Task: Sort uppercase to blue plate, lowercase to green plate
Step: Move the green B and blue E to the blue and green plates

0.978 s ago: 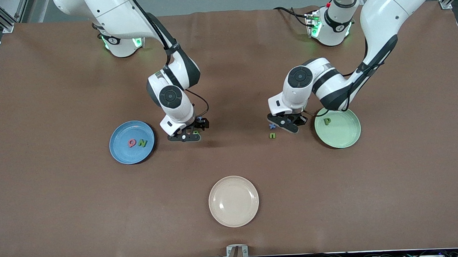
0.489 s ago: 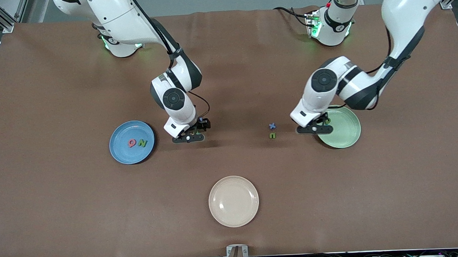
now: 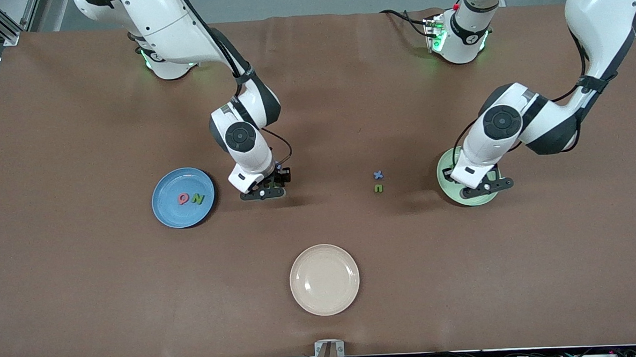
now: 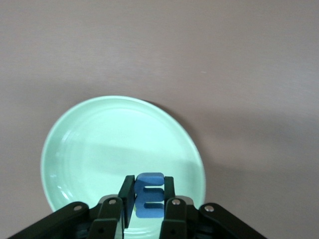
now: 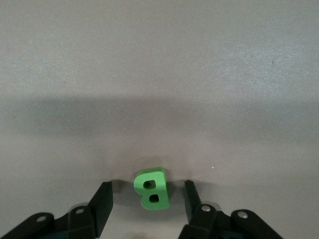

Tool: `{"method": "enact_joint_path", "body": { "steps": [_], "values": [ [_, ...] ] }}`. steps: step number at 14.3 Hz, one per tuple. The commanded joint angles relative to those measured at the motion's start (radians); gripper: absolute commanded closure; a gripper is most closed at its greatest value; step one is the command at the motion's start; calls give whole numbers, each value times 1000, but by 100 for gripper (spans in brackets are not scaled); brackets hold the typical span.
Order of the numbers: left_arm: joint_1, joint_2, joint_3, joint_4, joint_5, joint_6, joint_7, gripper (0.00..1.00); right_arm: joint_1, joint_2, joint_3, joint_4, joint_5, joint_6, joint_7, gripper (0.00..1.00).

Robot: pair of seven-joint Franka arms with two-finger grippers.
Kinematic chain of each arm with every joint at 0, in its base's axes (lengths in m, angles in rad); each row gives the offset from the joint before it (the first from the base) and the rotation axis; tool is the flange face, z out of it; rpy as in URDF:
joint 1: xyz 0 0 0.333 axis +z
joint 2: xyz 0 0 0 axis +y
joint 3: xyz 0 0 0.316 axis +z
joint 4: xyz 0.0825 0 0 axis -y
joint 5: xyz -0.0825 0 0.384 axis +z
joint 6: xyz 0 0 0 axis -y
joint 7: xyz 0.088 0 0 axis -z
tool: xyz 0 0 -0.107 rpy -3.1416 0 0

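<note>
Holding blue m over green plate.

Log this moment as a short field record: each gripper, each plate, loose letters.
left gripper: over green plate, shut on blue m
right gripper: low at the table, fingers open either side of green B
blue plate: holds red Q and green N
beige plate: nothing in it
loose on the table: blue x, green n, between the two grippers
</note>
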Motion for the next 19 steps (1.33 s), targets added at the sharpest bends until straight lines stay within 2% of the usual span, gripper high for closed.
{"method": "enact_joint_path", "body": {
  "steps": [1,3,5,8,10,13,17,19],
  "values": [
    [51,-6,-19,-37,46,8,-17,99,-7,1,6,-10,1,16,-16,37],
    [88,14,-18,-66,79,38,-17,99,-10,1,6,-13,1,14,-15,46],
    [115,36,-12,-92,110,83,-17,99,-13,1,6,-13,1,9,-15,61],
    [143,59,-2,-109,162,86,-17,99,-20,0,5,-13,1,-3,-12,95],
    [161,85,8,-110,205,88,-17,99,-38,-12,5,-12,1,-44,-15,98],
    [163,108,31,-113,244,106,-17,98,-95,-58,3,-12,-2,-145,-31,98],
    [163,108,48,-127,248,123,-15,97,-240,-161,2,-13,-3,-352,-247,98],
    [164,105,48,-127,248,123,-13,94,-323,-199,0,-30,-10,-428,-362,98]
  ]
}}
